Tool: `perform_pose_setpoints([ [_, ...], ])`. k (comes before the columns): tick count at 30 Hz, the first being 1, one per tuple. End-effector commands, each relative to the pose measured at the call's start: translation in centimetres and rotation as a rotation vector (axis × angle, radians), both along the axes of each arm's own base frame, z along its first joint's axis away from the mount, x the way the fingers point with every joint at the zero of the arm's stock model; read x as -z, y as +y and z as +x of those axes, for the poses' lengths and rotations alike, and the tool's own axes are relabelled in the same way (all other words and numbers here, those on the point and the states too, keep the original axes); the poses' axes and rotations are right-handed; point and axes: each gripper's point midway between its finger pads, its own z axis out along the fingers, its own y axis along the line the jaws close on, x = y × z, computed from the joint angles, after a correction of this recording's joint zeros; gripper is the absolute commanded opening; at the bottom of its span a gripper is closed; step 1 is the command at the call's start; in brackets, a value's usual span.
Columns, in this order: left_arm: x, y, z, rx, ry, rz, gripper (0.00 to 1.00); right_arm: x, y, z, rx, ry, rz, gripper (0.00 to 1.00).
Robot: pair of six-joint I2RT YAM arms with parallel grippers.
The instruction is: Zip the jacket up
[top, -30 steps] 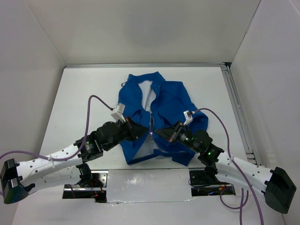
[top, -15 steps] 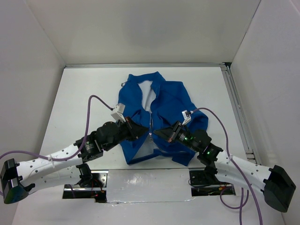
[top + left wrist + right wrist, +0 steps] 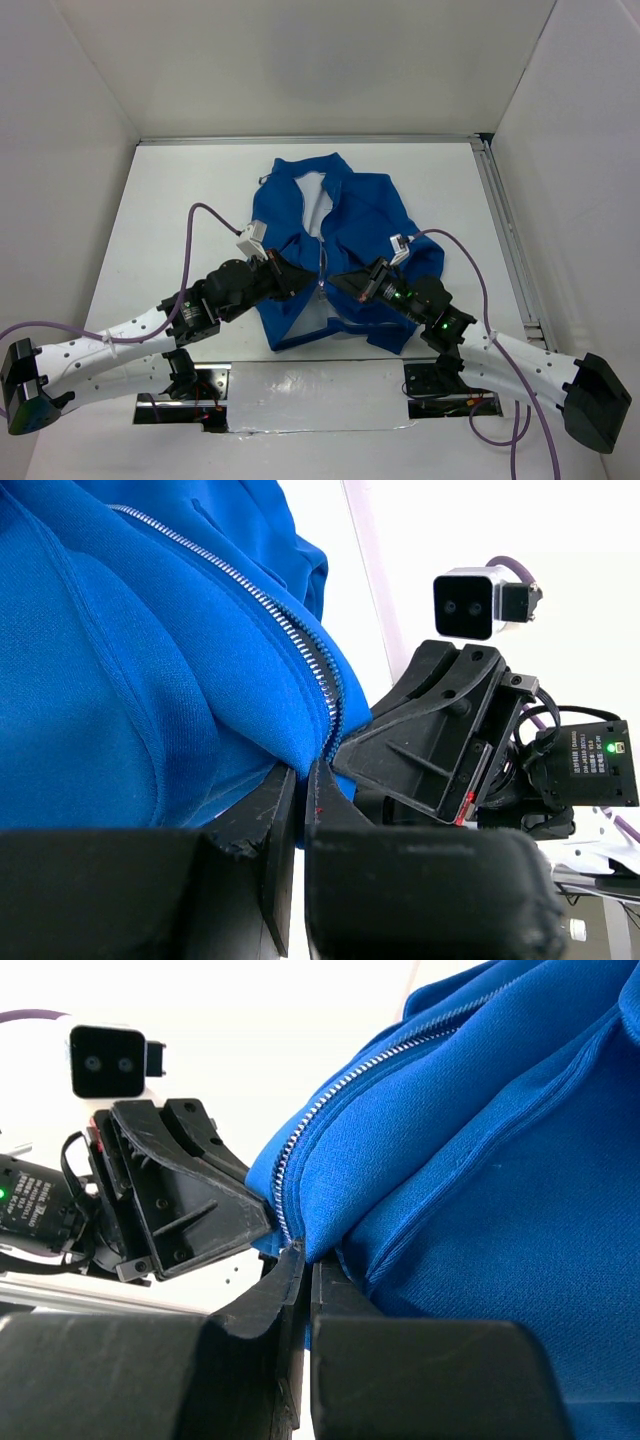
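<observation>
The jacket [image 3: 340, 230] is in the middle of the white table [image 3: 180, 200], its front held up off it at the grippers, its collar [image 3: 322, 172] towards the far wall and its hem towards the near edge where the 2 arms are mounted. The collar is spread open, so a strip of white lining [image 3: 312, 187] shows, and the silvery zipper [image 3: 322, 250] runs down the front from there towards the near side. Both arms reach in from the near corners and meet low on that zipper, tip to tip and almost touching. The left gripper [image 3: 308, 282] comes from the left, and its wrist view shows its fingers [image 3: 285, 800] drawn to a narrow slit, pinching the blue front edge just below the bottom end of the zipper teeth [image 3: 270, 610]. The right gripper [image 3: 335, 283] comes from the right, and in its own view the jaws are squeezed fully together on the fabric edge right at the foot of the teeth [image 3: 330, 1110]; whether a slider or pull is caught in there I cannot tell. Between the grippers and the hem the 2 front panels splay apart and leave a pale gap. A purple cable [image 3: 190, 250] loops over each arm.
</observation>
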Motion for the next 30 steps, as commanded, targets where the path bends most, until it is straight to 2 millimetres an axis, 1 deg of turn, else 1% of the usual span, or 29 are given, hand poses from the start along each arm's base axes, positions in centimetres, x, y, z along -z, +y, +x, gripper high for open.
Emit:
perform_pose_setpoints([
  [1,-1.3,-0.8,-0.3,0.024,-0.011,-0.057,0.00,-5.4,-0.3,0.3,0.021,-0.100,0.139,0.00],
  [6,-1.2,-0.9,-0.5,0.034,-0.004,-0.063,0.00,-5.0,-0.6,0.9,0.058,-0.074,0.139,0.00],
  [9,-1.4,-1.0,-0.9,0.056,-0.004,-0.075,0.00,-4.8,-0.7,1.2,0.072,-0.067,0.148,0.00],
  [13,-0.9,-1.1,-1.4,0.078,0.021,-0.075,0.00,-4.7,-0.5,1.4,0.073,-0.076,0.145,0.00],
  [14,-1.1,-1.2,-1.6,0.083,0.027,-0.088,0.00,-4.7,-0.5,1.4,0.073,-0.080,0.144,0.00],
  [17,-1.2,-1.3,-1.8,0.091,0.034,-0.106,0.00,-4.3,-0.1,1.5,0.064,-0.075,0.138,0.00],
  [19,-1.5,-1.1,-1.7,0.078,0.046,-0.121,0.00,-3.5,0.3,1.1,0.050,-0.066,0.123,0.00],
  [22,-1.9,-0.9,-1.7,0.062,0.063,-0.135,0.00,-3.0,0.3,0.8,0.055,-0.067,0.113,0.00],
  [27,-2.5,-0.8,-2.1,0.069,0.085,-0.149,0.00,-3.8,0.0,0.6,0.086,-0.131,0.106,0.00],
  [30,-2.8,-0.9,-2.2,0.076,0.089,-0.150,0.00,-4.0,0.3,0.3,0.081,-0.148,0.093,0.00],
])
